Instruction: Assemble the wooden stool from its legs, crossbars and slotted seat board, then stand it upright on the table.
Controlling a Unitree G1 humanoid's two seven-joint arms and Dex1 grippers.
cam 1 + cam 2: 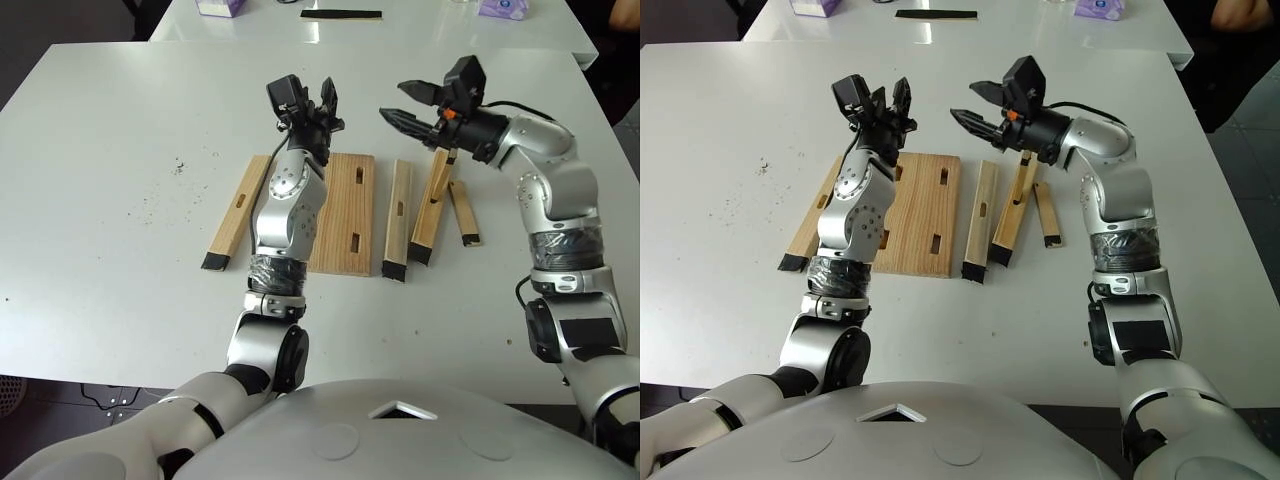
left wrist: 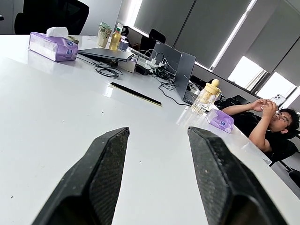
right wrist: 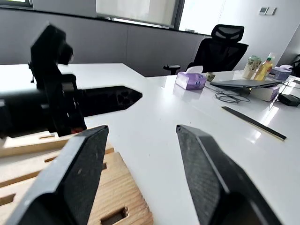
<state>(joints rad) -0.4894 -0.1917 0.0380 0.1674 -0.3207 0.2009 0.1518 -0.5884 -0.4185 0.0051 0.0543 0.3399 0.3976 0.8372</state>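
The white counter (image 1: 120,150) carries most pieces lying flat, nothing joined yet. The slotted seat board (image 1: 348,212) lies at centre. It looks stiff, fairly light and too broad to span, so I judge an edge is the place to take it. One long leg (image 1: 238,212) lies at its 9 o'clock and another (image 1: 398,220) just beside it at 3 o'clock. Beyond that a third stick (image 1: 430,212) seems to lean on something I cannot make out. These look rigid and dry-grained, best pinched across the narrow width near the middle. A short crossbar (image 1: 465,215) lies farthest toward 3 o'clock.

My left pincer (image 2: 157,132) hangs wide and empty at the board's 11 o'clock, and my right pincer (image 1: 393,102) the same at 1 o'clock. My left arm hides the board's 9 o'clock side, so I cannot count the slots.
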